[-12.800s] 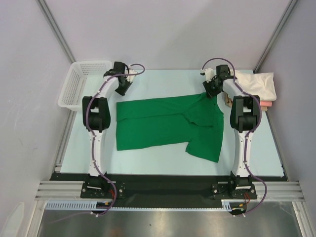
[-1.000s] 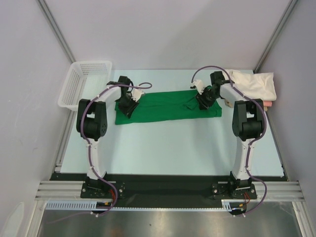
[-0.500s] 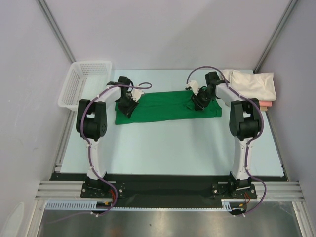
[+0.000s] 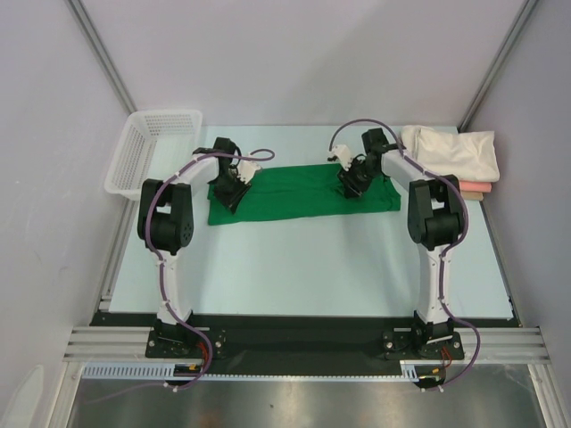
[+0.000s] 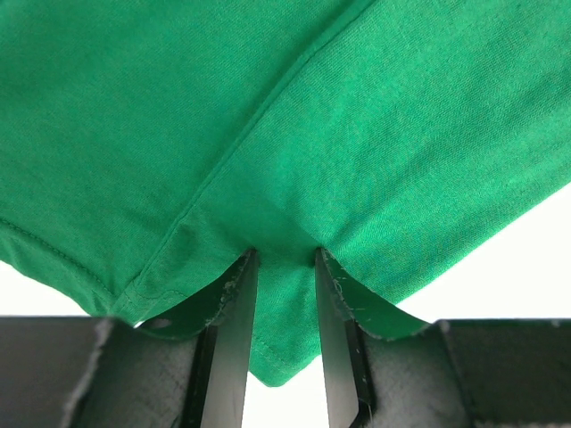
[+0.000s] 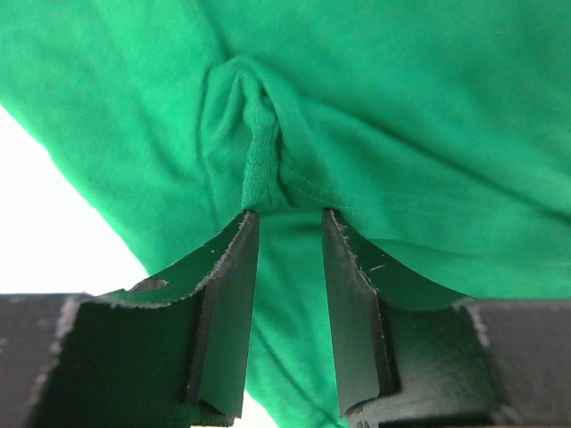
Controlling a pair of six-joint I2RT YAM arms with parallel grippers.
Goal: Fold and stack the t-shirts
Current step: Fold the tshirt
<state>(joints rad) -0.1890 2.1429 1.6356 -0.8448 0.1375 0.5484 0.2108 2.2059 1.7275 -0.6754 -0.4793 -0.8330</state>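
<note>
The left arm (image 4: 171, 276) and right arm (image 4: 433, 276) are slim white links with black joints and bases, each trailing a purple cable (image 4: 350, 127). Left gripper (image 5: 284, 260) and right gripper (image 6: 287, 218) have flat black fingers (image 5: 230, 348).

Top camera looks down; wrist cameras sit close on green t-shirt (image 4: 294, 192).

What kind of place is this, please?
Probably a robot test bench in a laboratory: a left arm and a right arm bolted to a table, between bare walls with metal rails.

No legible text anywhere, seemingly
</note>
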